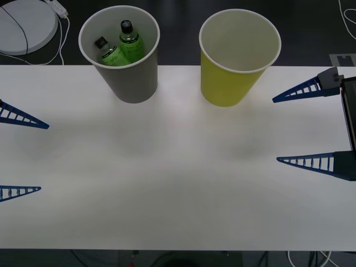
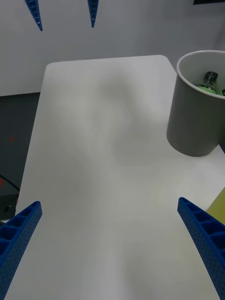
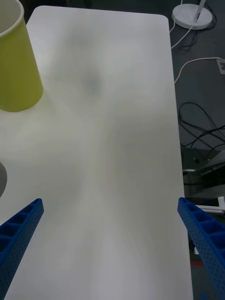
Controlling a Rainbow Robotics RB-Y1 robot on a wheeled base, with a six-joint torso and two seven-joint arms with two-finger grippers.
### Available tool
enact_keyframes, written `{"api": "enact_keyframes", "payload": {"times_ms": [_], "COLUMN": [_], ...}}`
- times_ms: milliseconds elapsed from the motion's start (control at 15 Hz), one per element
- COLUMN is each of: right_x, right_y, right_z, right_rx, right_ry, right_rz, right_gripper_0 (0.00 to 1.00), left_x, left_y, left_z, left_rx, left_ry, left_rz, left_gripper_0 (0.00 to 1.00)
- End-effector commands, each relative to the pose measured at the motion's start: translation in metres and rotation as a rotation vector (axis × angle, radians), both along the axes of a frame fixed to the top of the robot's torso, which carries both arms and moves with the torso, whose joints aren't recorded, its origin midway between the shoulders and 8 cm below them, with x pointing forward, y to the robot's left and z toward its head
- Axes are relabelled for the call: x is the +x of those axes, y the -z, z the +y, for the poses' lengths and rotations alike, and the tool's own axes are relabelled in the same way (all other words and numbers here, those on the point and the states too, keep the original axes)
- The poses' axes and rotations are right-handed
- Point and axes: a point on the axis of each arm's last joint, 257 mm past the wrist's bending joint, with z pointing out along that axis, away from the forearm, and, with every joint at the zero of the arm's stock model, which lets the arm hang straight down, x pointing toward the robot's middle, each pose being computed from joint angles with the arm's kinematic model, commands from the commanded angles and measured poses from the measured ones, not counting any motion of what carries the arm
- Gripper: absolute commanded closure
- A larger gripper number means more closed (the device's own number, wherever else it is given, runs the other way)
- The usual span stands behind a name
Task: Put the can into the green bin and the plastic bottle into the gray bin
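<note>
two green bottles (image 1: 122, 45) in gray bin (image 1: 133, 83), green bin (image 1: 231, 83) beside it, left gripper (image 1: 22, 157) and right gripper (image 1: 276, 129) spread wide over table (image 1: 167, 178) edges

A white worktop (image 1: 178, 183) with rounded corners spreads wide under soft, even light that leaves faint gray shadows on its matte surface. Beyond its far edge lies a dark floor (image 1: 178, 33), where a round white base (image 1: 25, 25) sits at the left with a white cable (image 1: 58, 39) trailing from it, and a pale marked patch (image 1: 344, 59) shows at the right. In the left wrist view the same dark floor runs alongside the worktop, strewn with black cables (image 3: 199, 122) and a white cord (image 3: 197, 63), while the right wrist view shows a plain pale wall (image 2: 122, 28) rising behind the worktop's end.
</note>
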Motion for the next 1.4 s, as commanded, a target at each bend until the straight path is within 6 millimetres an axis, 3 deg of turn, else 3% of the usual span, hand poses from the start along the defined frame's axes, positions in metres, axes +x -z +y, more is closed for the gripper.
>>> {"api": "enact_keyframes", "payload": {"times_ms": [67,333,667,1400], "right_x": [-0.007,-0.025,-0.038,-0.035], "right_y": [0.004,0.009,0.012,0.016], "right_z": [-0.014,-0.026,-0.027,-0.036], "right_rx": [-0.009,-0.007,0.011,-0.005], "right_ry": [-0.002,0.012,0.006,0.008], "right_rz": [0.012,0.048,0.072,0.037], "right_gripper_0": [0.00,0.00,0.00,0.00], "left_x": [0.000,0.000,0.000,0.000], "left_y": [0.000,0.000,0.000,0.000], "left_z": [0.000,0.000,0.000,0.000], "left_rx": [0.000,0.000,0.000,0.000], "left_ry": [0.000,0.000,0.000,0.000], "left_rz": [0.000,0.000,0.000,0.000], "left_gripper_0": [0.00,0.00,0.00,0.00]}}
